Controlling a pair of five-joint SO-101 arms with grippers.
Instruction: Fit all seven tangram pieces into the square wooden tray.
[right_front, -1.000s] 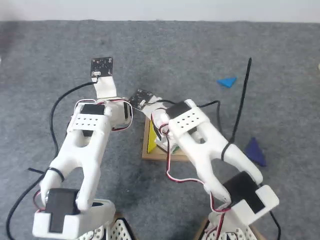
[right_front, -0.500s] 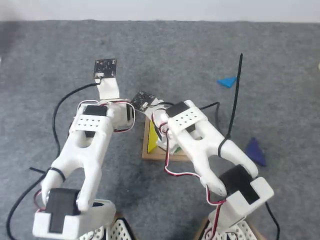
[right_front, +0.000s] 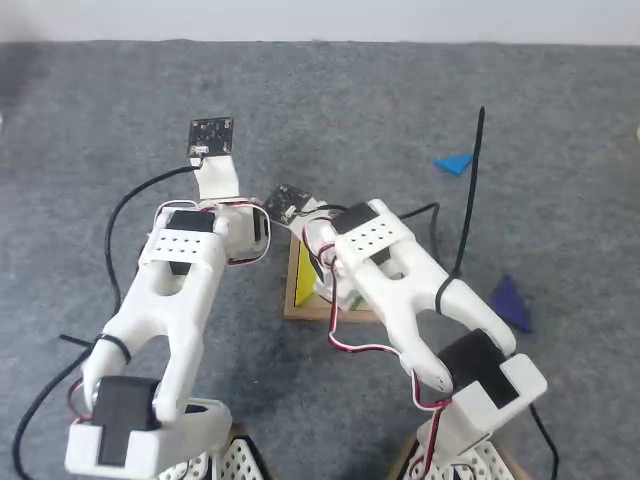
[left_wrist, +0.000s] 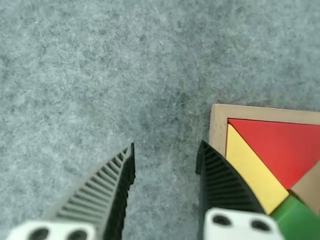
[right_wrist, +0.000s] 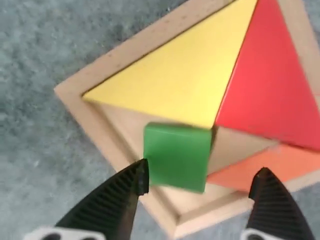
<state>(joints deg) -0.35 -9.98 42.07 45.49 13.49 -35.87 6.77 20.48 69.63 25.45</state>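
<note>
Pale wooden tray (right_wrist: 150, 47), yellow triangle (right_wrist: 185, 82), red triangle (right_wrist: 272, 95), green square (right_wrist: 176, 156), orange piece (right_wrist: 272, 161), grey carpet (right_wrist: 40, 45).

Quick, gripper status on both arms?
Left gripper: open, holding nothing, beside the tray.
Right gripper: open over the green square, not clamped on it.

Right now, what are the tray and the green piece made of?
Tray: looks like bare, pale wood with a matt finish; faint grain and small specks show on its rim.
Green piece: probably painted wood, perhaps plastic. Its colour is even and its face is smooth, and no grain shows to settle it.
</note>
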